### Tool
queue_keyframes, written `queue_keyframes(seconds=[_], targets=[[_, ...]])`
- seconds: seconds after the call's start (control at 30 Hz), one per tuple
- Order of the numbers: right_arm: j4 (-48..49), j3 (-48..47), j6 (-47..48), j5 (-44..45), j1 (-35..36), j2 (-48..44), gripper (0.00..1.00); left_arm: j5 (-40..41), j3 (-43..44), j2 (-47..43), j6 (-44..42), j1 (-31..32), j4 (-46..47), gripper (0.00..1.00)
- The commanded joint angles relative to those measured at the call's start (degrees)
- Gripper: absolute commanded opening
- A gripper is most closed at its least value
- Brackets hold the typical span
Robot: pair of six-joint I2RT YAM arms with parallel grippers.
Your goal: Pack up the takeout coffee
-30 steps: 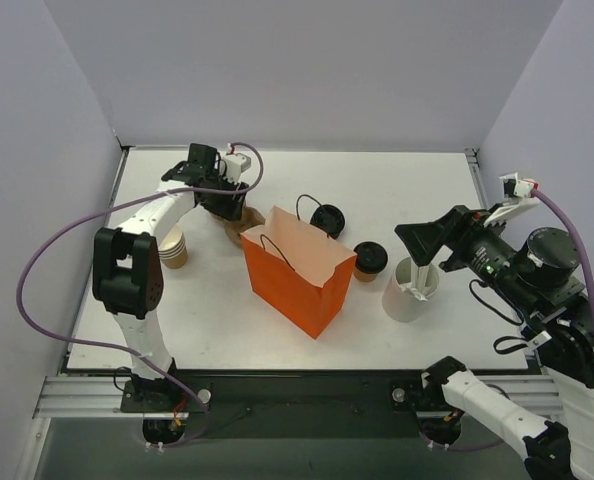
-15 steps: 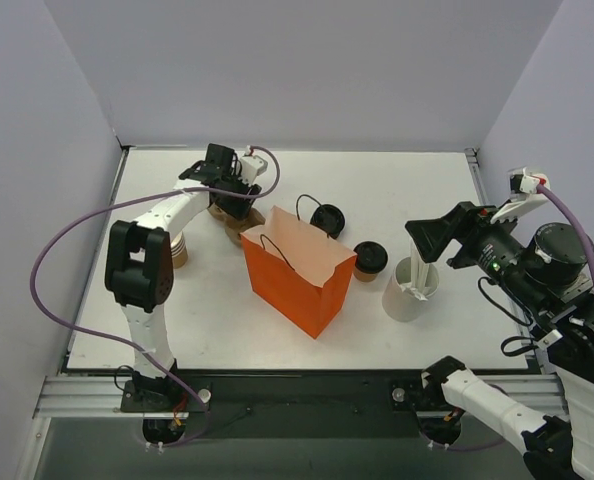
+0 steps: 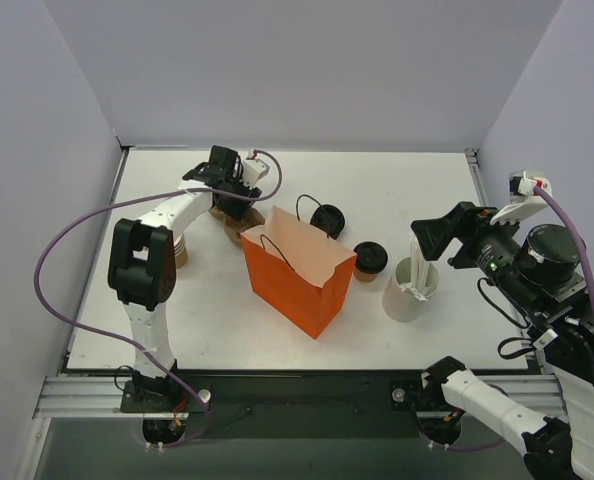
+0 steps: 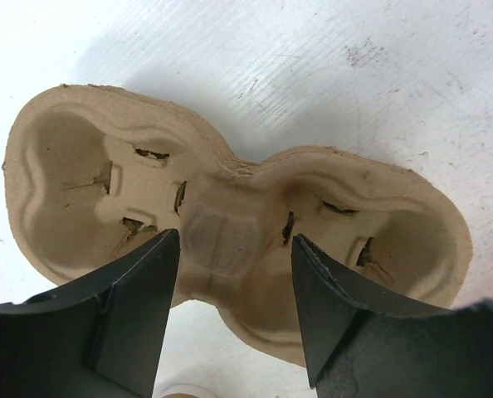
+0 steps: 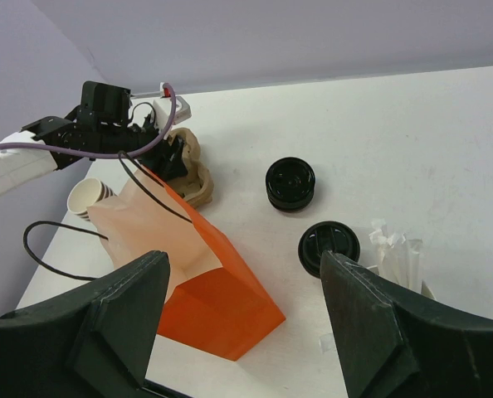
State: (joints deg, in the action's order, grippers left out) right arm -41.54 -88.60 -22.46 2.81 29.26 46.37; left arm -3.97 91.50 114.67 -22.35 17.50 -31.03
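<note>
White matte tabletop (image 3: 417,190), lavender walls. Your left gripper (image 4: 234,269) straddles, jaws wide and empty, the central bridge of a fibrous moulded-pulp carrier (image 4: 379,224); closing squarely there seems next. Your right gripper (image 5: 242,265) hangs open, empty. Mid-frame, the black-lidded takeout coffee (image 3: 370,258) stands just right of the creased orange bag (image 3: 297,275).

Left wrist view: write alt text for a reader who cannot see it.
A tan two-cup pulp carrier lies flat on the white table, both wells empty. The left gripper is open, its two black fingers framing the carrier's narrow middle from the bottom of the picture.
</note>
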Motion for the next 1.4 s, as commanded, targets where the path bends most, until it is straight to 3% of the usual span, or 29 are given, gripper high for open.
queue_keyframes(seconds=[0.0,0.37,0.73,1.0,1.37], targets=[[0.58,0.35,-0.57,1.32,0.28,0.21,0.74,-1.21,3.15,-0.33,-2.17,-1.23,-0.26,0.66],[0.58,-1.05,-1.01,0.79,0.28,2.06,0.73,-5.43,7.28,3.19,-1.74,-1.85,-2.9,0.63],[0.41,-1.4,0.05,1.06,0.28,2.32,0.73,-4.03,6.41,3.8,-2.17,-1.85,-3.78,0.63],[-0.03,-1.23,-0.13,1.23,0.28,2.32,0.73,-4.03,7.64,4.07,-2.26,-1.85,-4.74,0.52],[-0.21,-1.32,0.22,0.53,0.28,2.59,0.73,-1.84,18.26,4.24,-0.5,-1.68,-12.91,0.5]])
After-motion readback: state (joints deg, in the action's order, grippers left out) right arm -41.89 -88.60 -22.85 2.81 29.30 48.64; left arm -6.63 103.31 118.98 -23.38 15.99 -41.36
